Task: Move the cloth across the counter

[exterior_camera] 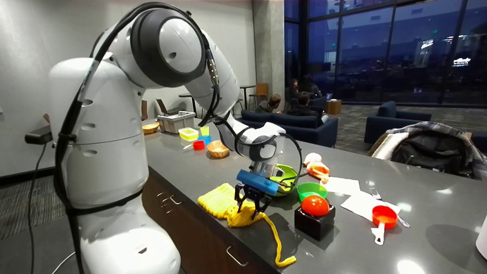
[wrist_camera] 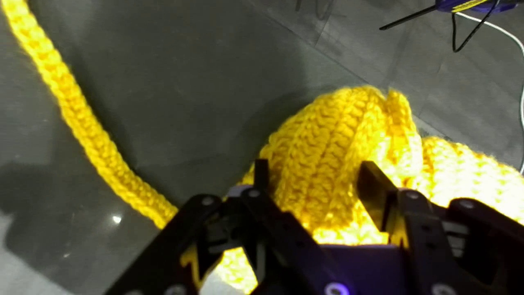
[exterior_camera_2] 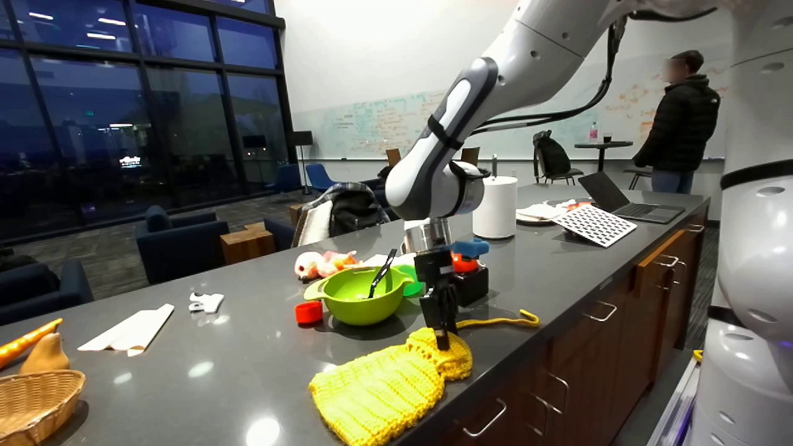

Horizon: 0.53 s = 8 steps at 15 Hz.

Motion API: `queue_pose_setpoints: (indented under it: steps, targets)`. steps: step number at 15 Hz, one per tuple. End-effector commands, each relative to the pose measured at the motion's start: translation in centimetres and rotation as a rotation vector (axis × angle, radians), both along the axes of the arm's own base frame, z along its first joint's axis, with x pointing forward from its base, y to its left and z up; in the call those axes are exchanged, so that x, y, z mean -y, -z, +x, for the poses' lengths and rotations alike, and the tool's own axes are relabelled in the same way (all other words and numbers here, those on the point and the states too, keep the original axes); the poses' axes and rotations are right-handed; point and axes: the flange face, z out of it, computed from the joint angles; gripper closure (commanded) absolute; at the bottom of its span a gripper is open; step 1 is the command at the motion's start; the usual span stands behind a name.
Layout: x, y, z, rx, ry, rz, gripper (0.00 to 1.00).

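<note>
The yellow cloth (exterior_camera_2: pixel 378 390) is chunky ribbed knit, soft and matt. The grey counter (exterior_camera_2: pixel 204 402) is smooth and glossy, mirroring spots of light. Below it, cabinet fronts (exterior_camera_2: pixel 607 359) look like dark wood, with shiny metal handles (exterior_camera: pixel 234 258). In an exterior view, the basket (exterior_camera_2: pixel 56 414) at near left is rough woven wicker; the lime bowl (exterior_camera_2: pixel 356 312) looks like smooth plastic. Paper sheets (exterior_camera: pixel 341 185) are matt, the fork (exterior_camera: pixel 377 196) bright metal.

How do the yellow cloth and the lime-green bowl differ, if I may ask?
The cloth is yellow and knitted; the bowl is lime green and looks smooth. The cloth lies limp, partly bunched, with a thin strip trailing away; the bowl stands upright, a black-handled utensil inside. Both rest on the grey counter.
</note>
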Motion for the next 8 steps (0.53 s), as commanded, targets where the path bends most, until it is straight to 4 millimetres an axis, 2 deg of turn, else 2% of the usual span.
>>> queue_pose_setpoints:
  steps: [1, 3, 5, 8]
  targets:
    - [0.4, -1.1, 0.2, 0.017, -0.018, 0.021, 0.72]
    - [0.8, -1.5, 0.3, 0.027, -0.023, 0.029, 0.88]
    - [1.1, -2.1, 0.4, 0.041, -0.021, 0.022, 0.99]
    - [2.5, -3.0, 0.6, 0.061, -0.004, -0.025, 1.0]
